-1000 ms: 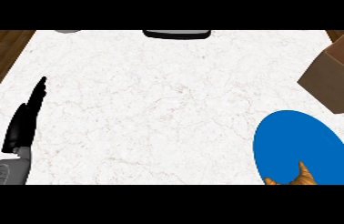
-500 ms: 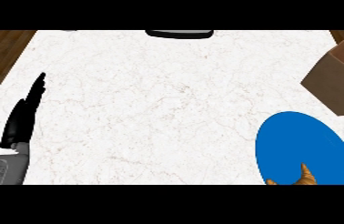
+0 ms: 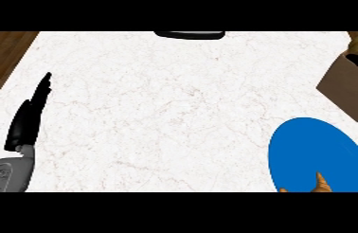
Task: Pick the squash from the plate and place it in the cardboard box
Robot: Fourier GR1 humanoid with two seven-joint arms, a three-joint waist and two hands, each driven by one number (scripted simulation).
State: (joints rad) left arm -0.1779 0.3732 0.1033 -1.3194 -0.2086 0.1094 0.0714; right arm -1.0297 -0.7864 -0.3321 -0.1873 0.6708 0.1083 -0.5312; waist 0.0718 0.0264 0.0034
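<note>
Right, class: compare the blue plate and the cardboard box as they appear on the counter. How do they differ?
The plate is bright blue; the cardboard box is dull brown. The plate has a rounded outline; the box shows straight edges and a corner. The plate lies near the view's lower right with an orange-brown squash on its lower edge, whereas the box sits farther up the right edge. Both are cut off by the picture's edge.

A white marbled counter (image 3: 182,109) fills the view; brown wooden floor (image 3: 15,49) shows at left.

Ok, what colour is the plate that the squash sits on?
Blue: the plate is a plain solid blue, seen at the lower right of the head view, the only view.
</note>
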